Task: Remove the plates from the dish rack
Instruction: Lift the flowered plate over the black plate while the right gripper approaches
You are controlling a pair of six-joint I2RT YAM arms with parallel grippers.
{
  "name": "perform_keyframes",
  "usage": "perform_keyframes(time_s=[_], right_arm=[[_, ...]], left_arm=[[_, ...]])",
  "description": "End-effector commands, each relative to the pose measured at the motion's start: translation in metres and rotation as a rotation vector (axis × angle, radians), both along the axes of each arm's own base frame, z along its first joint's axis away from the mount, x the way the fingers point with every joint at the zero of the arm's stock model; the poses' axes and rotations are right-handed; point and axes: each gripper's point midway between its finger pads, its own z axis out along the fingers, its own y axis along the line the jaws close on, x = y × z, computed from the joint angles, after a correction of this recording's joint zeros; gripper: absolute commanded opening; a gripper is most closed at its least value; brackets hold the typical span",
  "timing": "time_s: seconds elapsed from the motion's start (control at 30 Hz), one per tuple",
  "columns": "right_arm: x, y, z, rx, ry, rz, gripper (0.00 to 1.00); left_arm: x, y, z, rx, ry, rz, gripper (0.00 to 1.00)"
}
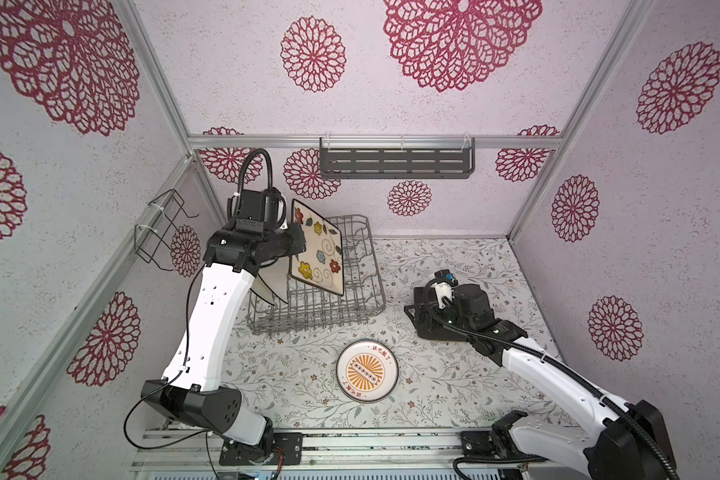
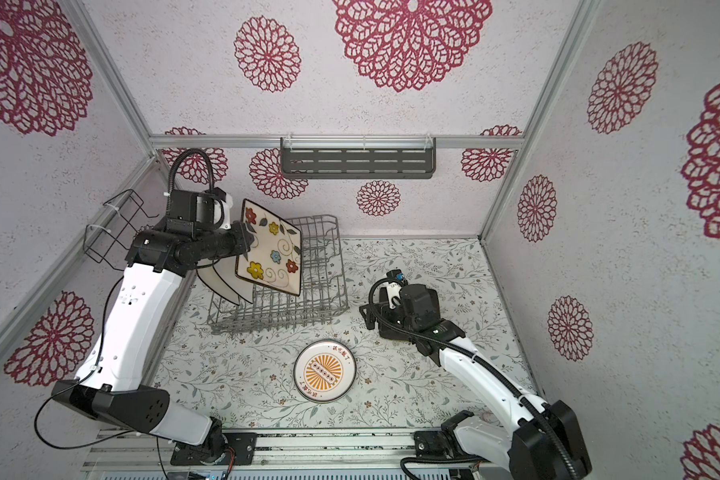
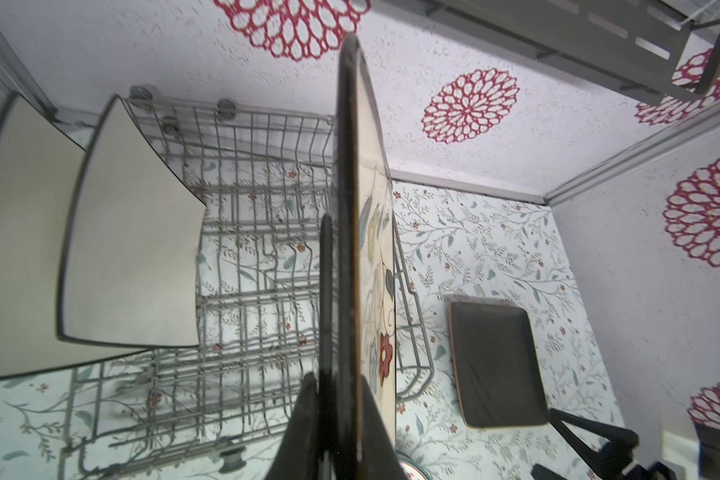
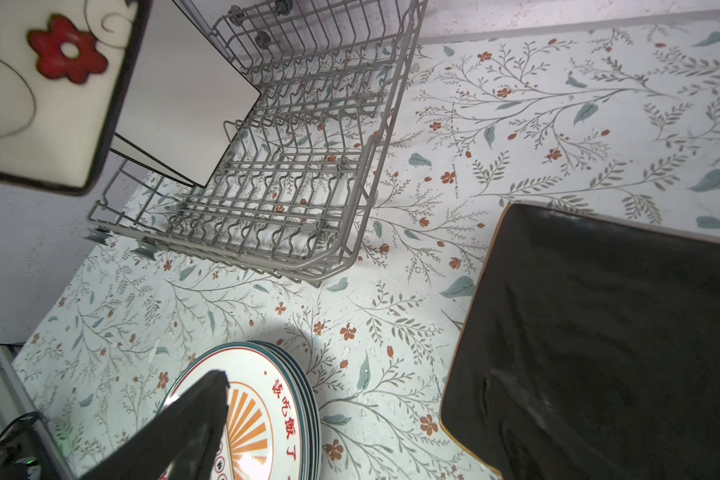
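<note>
My left gripper (image 1: 296, 243) (image 3: 341, 395) is shut on the edge of the flowered cream plate (image 1: 316, 249) (image 2: 269, 249) (image 3: 377, 249), which hangs tilted above the grey wire dish rack (image 1: 375, 278) (image 2: 337, 270) (image 3: 258, 174) (image 4: 308, 174). Two white black-rimmed plates (image 1: 267, 286) (image 2: 225, 282) (image 3: 134, 249) stand in the rack's left end. A stack of round sunburst plates (image 1: 367, 370) (image 2: 324, 371) (image 4: 267, 415) lies on the table in front. My right gripper (image 1: 420, 311) (image 4: 362, 415) is open, well above the left edge of the dark brown plate (image 3: 495, 365) (image 4: 599, 332), which lies flat on the table.
A dark grey slotted shelf (image 1: 395, 163) hangs on the back wall. A thin black wire bracket (image 1: 159, 232) sticks out from the left wall beside the left arm. Patterned walls close in the table on three sides.
</note>
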Motion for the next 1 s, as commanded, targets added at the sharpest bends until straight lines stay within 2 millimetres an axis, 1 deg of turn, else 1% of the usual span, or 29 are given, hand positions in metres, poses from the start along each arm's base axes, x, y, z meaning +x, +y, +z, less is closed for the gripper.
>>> perform_keyframes(time_s=[0.0,0.17,0.33,0.4,0.5,0.57,0.77,0.97], right_arm=[[-0.005,0.002,0.016,0.108,-0.024,0.017,0.98],[-0.01,-0.013,0.016,0.199,-0.005,-0.011,0.99],[-0.013,-0.033,0.023,0.221,-0.015,-0.051,0.99],[-0.011,-0.046,0.023,0.216,-0.004,-0.096,0.99],[-0.007,-0.067,0.018,0.209,0.024,-0.181,0.99],[-0.006,-0.08,0.012,0.21,0.053,-0.231,0.99],[-0.005,-0.103,-0.001,0.228,0.095,-0.315,0.99],[-0.006,-0.131,-0.01,0.219,0.11,-0.431,0.99]], left_arm=[[-0.004,-0.018,0.069,-0.184,-0.251,-0.042,0.0],[-0.021,-0.028,0.067,-0.282,-0.275,-0.065,0.0],[-0.03,-0.048,0.058,-0.343,-0.263,-0.114,0.0],[-0.032,-0.059,0.054,-0.367,-0.257,-0.135,0.0],[-0.033,-0.076,0.05,-0.383,-0.256,-0.175,0.0],[-0.033,-0.082,0.047,-0.383,-0.25,-0.184,0.0],[-0.031,-0.096,0.044,-0.416,-0.26,-0.201,0.0],[-0.022,-0.129,0.039,-0.447,-0.259,-0.267,0.0]])
